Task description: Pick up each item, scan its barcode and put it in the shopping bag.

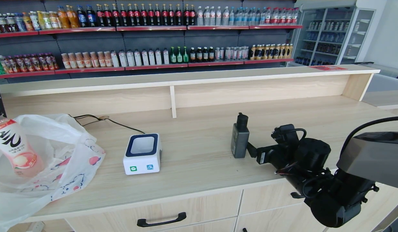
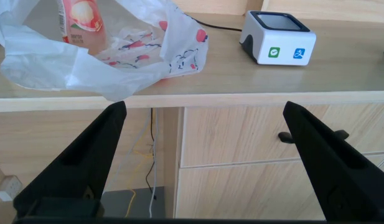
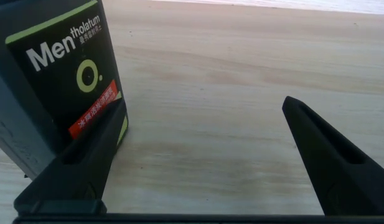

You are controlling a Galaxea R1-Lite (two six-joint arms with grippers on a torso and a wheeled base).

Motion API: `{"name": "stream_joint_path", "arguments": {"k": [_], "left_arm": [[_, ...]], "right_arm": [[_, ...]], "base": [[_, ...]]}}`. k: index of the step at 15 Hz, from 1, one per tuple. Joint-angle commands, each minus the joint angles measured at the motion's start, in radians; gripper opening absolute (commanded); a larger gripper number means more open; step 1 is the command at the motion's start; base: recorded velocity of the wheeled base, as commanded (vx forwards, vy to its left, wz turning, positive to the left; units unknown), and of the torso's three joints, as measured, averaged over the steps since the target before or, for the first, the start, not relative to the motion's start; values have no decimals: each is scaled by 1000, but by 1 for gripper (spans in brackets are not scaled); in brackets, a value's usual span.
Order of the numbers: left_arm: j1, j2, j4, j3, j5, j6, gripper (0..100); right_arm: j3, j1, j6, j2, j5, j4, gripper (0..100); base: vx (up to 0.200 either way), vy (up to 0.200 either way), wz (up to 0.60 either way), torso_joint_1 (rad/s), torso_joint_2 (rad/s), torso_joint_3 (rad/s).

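A dark grey bottle (image 1: pixel 240 138) with a black cap stands upright on the wooden counter (image 1: pixel 199 154), right of centre. My right gripper (image 1: pixel 252 151) is open at counter height just to its right. In the right wrist view the bottle (image 3: pixel 61 68) sits by one finger of the gripper (image 3: pixel 203 102), mostly outside the gap. The white barcode scanner (image 1: pixel 142 154) sits mid-counter. At the left lies the white shopping bag (image 1: pixel 73 154) holding a pink drink bottle (image 1: pixel 16 145). My left gripper (image 2: pixel 204 109) is open and empty above counter height, facing the counter, with the bag (image 2: pixel 117 62) and scanner (image 2: pixel 279 37) beyond it.
A raised wooden ledge (image 1: pixel 186 80) with a divider runs along the back of the counter. A black cable (image 1: pixel 121 124) leads from the scanner toward the bag. Drawers with black handles (image 1: pixel 161 220) sit under the counter. Drink shelves (image 1: pixel 147 29) fill the far wall.
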Motion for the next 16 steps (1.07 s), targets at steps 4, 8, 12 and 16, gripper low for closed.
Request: {"name": "stream_joint_path", "arguments": {"k": [4,8,12,16], "left_arm": [[0,0,0,0,0,-1,100],[0,0,0,0,0,-1,100],[0,0,0,0,0,-1,100],[0,0,0,0,0,-1,100]], "right_arm": [[104,-8,15,-121,0,-1,100],[235,9,36,-230,-2,-1,100],[339,47,38,-334,-2,-1,100],[270,211,43,-342,-9,-1,100]], "base": [[0,0,0,0,0,0],[0,0,0,0,0,0],[0,0,0,0,0,0],[0,0,0,0,0,0]]}}
